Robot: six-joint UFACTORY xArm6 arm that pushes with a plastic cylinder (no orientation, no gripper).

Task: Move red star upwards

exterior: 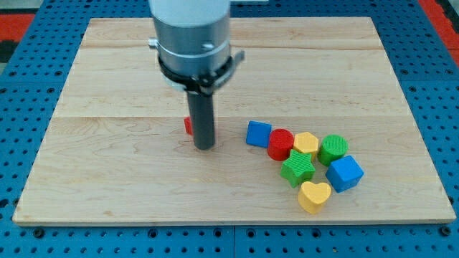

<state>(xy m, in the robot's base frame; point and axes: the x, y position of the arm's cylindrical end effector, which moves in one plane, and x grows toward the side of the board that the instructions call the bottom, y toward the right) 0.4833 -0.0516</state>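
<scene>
Arm's tip (205,147) sits touching a red block (188,126), mostly hidden behind the rod, shape unclear. No jaws on it. Remaining blocks cluster well right on the wooden board (107,179).

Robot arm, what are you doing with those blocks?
I'm pushing blocks on a wooden board with my tip. It stands right in front of a red block, mostly hiding it, so I can't tell its shape. Seven other blocks sit bunched at the view's right, untouched.
</scene>
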